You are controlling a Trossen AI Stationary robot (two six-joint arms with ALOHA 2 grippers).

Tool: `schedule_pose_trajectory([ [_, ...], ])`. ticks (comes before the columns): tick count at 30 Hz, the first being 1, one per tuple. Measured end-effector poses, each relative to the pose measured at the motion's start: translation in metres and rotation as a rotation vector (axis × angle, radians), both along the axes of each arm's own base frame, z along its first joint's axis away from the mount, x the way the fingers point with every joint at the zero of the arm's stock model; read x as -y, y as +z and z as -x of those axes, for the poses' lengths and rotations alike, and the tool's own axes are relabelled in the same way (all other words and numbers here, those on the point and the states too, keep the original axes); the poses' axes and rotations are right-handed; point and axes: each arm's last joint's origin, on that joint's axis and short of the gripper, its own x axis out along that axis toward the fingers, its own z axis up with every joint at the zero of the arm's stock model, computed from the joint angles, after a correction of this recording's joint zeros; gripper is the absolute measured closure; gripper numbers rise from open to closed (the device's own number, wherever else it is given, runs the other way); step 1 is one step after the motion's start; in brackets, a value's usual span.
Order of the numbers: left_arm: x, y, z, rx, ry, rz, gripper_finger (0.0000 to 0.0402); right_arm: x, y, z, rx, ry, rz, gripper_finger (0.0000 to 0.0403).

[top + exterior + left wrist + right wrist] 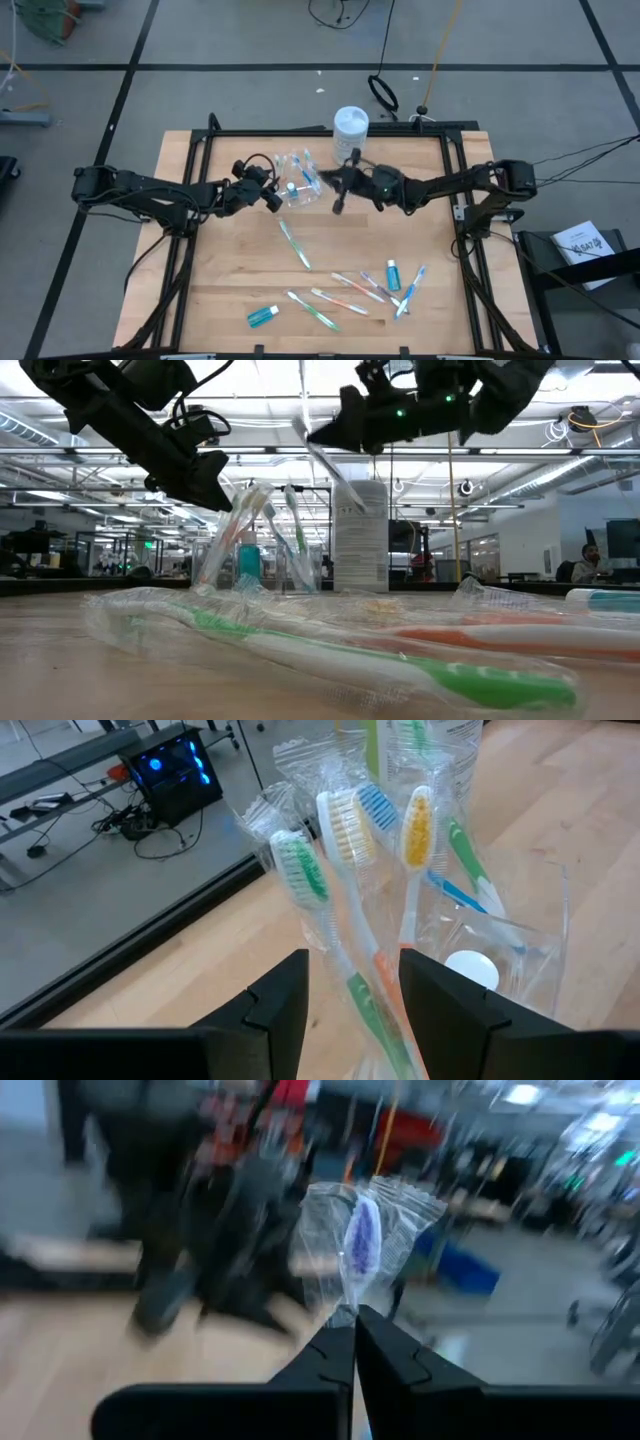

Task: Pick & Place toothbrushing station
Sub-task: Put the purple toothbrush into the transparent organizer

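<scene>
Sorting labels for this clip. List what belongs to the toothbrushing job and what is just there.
Job: clear cup of wrapped brushes; loose toothbrushes; toothpaste tubes; purple-bristled brush held by the right gripper; left gripper at the cup.

Just there: white canister; table.

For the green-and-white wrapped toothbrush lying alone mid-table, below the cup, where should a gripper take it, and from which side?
Grip the green-and-white toothbrush around mid-handle, coming straight down from above. It lies flat on the table at a slant, clear of other things, so the fingers should close across its thin width. The crinkly wrapper may slip, so centre the pinch on the handle itself.
</scene>
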Motion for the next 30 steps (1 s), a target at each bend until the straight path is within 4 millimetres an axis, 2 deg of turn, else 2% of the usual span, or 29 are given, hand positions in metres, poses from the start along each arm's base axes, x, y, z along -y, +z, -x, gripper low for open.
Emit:
schedule_pose_trajectory([
  [4, 0.000, 0.000, 0.000, -0.001, 0.000, -0.001, 0.0238, 0.014, -0.007, -0.007, 0.152, -0.034, -0.007, 0.0402],
  [9, -0.001, 0.000, 0.000, -0.003, 0.003, -0.002, 0.0238, 0.032, -0.030, -0.014, 0.299, -0.073, 0.004, 0.0402],
  [14, -0.001, 0.000, 0.000, -0.004, 0.002, -0.004, 0.0238, 0.048, -0.057, -0.022, 0.405, -0.071, -0.150, 0.0402],
  [21, -0.001, 0.000, 0.000, -0.003, -0.016, 0.009, 0.0238, 0.060, -0.084, -0.046, 0.387, -0.081, -0.193, 0.0403],
  [30, -0.001, 0.000, 0.000, -0.022, -0.025, -0.011, 0.0238, 0.049, -0.105, -0.043, 0.227, -0.082, -0.158, 0.0403],
])
